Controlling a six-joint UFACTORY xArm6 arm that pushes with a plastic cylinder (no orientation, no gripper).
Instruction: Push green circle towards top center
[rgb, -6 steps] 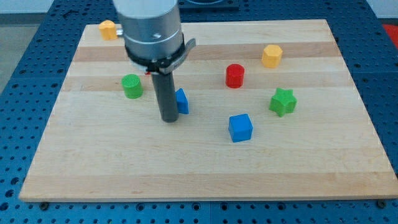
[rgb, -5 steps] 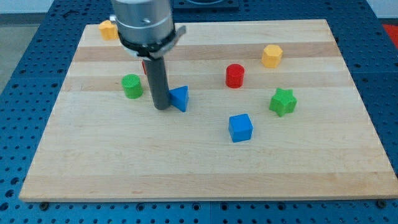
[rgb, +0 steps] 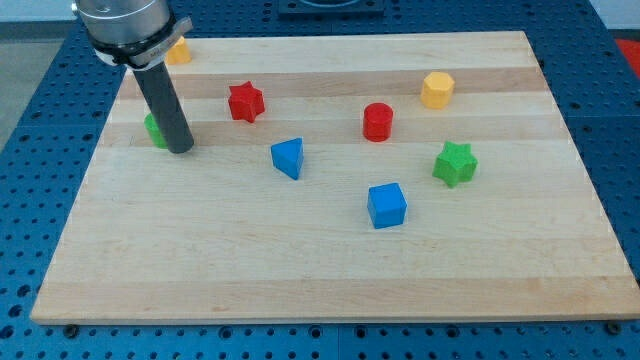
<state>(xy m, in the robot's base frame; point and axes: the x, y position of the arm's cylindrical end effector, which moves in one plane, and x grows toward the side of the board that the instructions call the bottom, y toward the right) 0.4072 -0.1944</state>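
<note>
Green circle sits near the wooden board's left edge, mostly hidden behind my rod. The arm comes down from the top left corner, rod upright, my tip touching the circle's right side. No claw on this rig, just the rod.

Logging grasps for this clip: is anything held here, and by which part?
Nothing is held. The arm has no claw; my tip rests on the board, right of the green circle, which the rod mostly hides.
</note>
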